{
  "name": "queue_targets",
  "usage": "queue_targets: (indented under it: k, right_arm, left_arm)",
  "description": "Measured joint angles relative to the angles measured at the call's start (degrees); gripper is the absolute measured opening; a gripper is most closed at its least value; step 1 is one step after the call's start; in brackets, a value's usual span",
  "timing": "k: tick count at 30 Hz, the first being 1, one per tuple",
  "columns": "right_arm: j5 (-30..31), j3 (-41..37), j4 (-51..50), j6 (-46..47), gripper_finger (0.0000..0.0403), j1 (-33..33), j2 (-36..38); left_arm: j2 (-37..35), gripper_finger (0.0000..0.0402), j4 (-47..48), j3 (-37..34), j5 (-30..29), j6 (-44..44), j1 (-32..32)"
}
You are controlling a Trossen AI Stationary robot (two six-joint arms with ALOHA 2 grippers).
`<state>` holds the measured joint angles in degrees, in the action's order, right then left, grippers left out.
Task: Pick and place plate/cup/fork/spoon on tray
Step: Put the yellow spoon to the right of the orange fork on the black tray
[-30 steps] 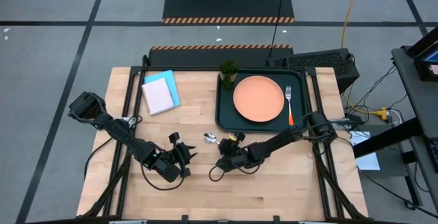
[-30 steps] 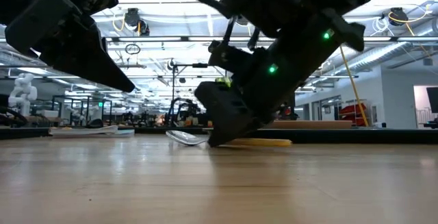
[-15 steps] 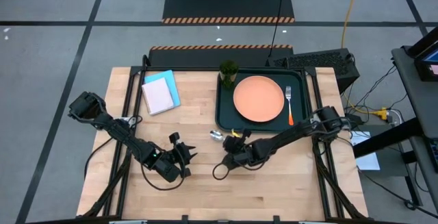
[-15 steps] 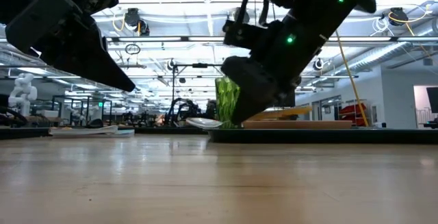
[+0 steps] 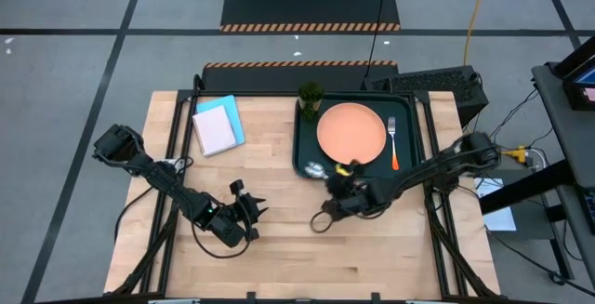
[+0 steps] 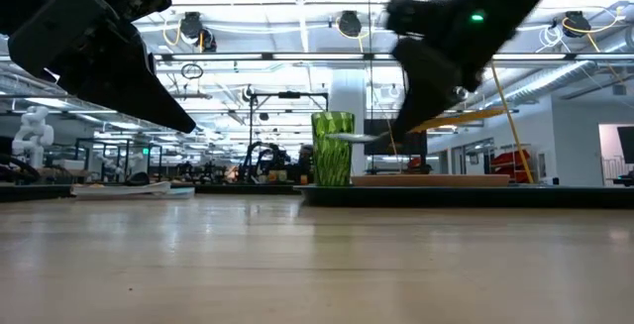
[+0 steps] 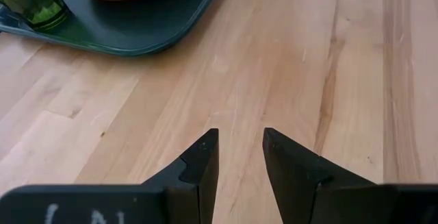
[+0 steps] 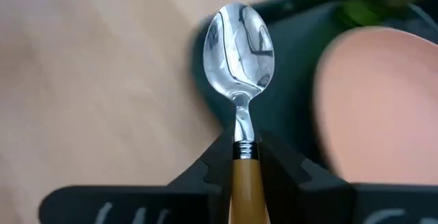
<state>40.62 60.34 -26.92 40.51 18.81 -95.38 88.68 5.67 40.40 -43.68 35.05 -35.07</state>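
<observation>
The right end effector (image 8: pixel 241 157) pinches the stiff, light, slippery silver-bowled orange-handled spoon (image 8: pixel 239 39) at its handle, centre frame; the neck grip looks secure.

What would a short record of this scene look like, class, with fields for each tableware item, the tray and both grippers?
plate: on tray
cup: upright in a tray corner
fork: on tray, beside plate
spoon: held by its handle, bowl over tray edge, in the air
right gripper: shut on spoon
left gripper: open, over bare table, holds nothing
</observation>
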Motion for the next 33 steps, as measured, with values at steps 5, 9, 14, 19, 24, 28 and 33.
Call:
queue_targets:
  k: [5,9,14,19,24,28,33]
  right_arm:
    - [2.9,-10.6,-0.3,5.4,0.0042,-0.1,11.4]
    - [6.5,-18.3,-2.8,10.8,0.0042,-0.1,20.9]
    - [13.1,-24.5,-10.0,19.2,0.0042,-0.8,31.5]
    - [16.5,-27.6,-15.4,22.9,0.0043,-5.3,38.2]
    - [16.1,-28.6,-19.9,23.5,0.0043,-12.4,39.7]
    - [15.8,-29.4,-22.4,25.0,0.0043,-17.0,39.1]
    - [13.1,-31.1,-22.5,26.4,0.0043,-21.3,38.5]
  left_arm:
    - [0.0,0.0120,0.0,0.0,0.0,0.0,0.0]
    - [0.0,0.0120,-0.1,0.0,0.0,0.1,0.0]
    - [0.0,0.0120,-1.7,0.0,0.0,-0.6,0.0]
    - [0.0,0.0120,-3.7,0.0,0.1,-2.3,0.1]
    - [0.0,0.0120,-4.6,0.0,0.1,-3.2,0.1]
    - [0.0,0.0120,-4.8,0.0,0.1,-3.3,0.1]
    - [0.0,0.0120,-4.9,0.0,0.1,-3.3,0.1]
